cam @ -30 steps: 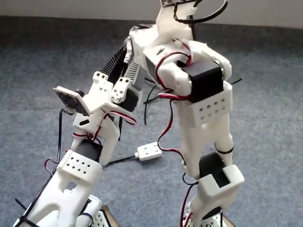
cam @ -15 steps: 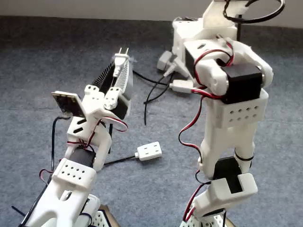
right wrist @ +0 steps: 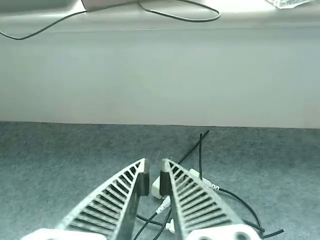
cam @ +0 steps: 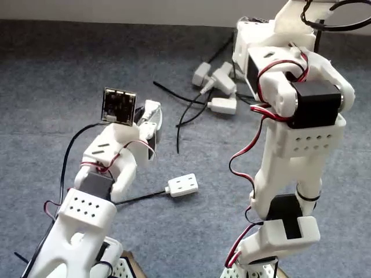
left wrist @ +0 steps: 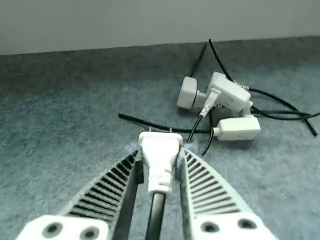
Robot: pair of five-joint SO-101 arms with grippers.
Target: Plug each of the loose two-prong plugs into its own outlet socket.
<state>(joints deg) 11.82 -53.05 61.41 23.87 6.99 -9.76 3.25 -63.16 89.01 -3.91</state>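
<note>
one plug point(left wrist: 160, 162) clamped in left gripper point(left wrist: 159, 156), held above carpet point(cam: 52, 69); right gripper point(right wrist: 154, 172) slightly apart, empty. best to square prongs with socket point(cam: 182, 185) slots, then push straight

The plug point(left wrist: 160, 142) sits between the left gripper point(left wrist: 159, 155) fingers, prongs past the tips; ahead of those tips a cluster of sockets point(left wrist: 220, 97) lies on the carpet point(left wrist: 60, 100), cords trailing beyond it; a lone socket block point(cam: 182, 185) lies behind this gripper, between the arms; the right gripper point(right wrist: 154, 170) hangs above the cluster.
</note>
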